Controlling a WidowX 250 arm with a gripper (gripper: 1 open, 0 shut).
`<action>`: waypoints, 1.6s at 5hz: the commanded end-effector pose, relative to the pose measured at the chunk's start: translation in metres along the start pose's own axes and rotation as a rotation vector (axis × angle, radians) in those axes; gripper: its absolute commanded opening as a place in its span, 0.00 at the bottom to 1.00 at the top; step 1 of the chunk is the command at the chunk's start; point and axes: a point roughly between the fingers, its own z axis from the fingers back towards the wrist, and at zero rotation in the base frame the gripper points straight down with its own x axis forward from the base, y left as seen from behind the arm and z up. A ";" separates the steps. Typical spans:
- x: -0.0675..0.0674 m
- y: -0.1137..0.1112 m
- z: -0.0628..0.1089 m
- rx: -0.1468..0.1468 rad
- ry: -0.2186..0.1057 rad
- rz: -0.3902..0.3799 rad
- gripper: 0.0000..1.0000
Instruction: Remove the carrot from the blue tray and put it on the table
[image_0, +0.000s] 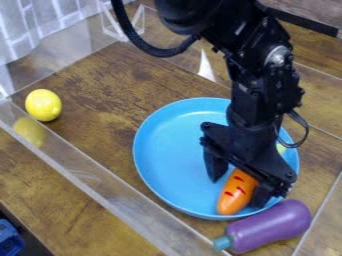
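Now the end effector (250, 177) hangs released, jaws spread either side of the carrot (237, 190), which lies near the blue tray's (167, 160) right rim, just beside the eggplant (274, 225). Best clench squarely across its middle, then lift clear toward bare tabletop (120, 85).

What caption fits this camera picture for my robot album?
Open gripper straddles the carrot in the blue tray, beside an eggplant.
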 end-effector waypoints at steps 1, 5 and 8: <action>0.001 -0.007 -0.002 -0.015 -0.014 -0.015 0.00; 0.005 -0.001 0.027 -0.006 0.014 -0.027 0.00; 0.019 0.014 0.070 0.023 -0.013 0.015 0.00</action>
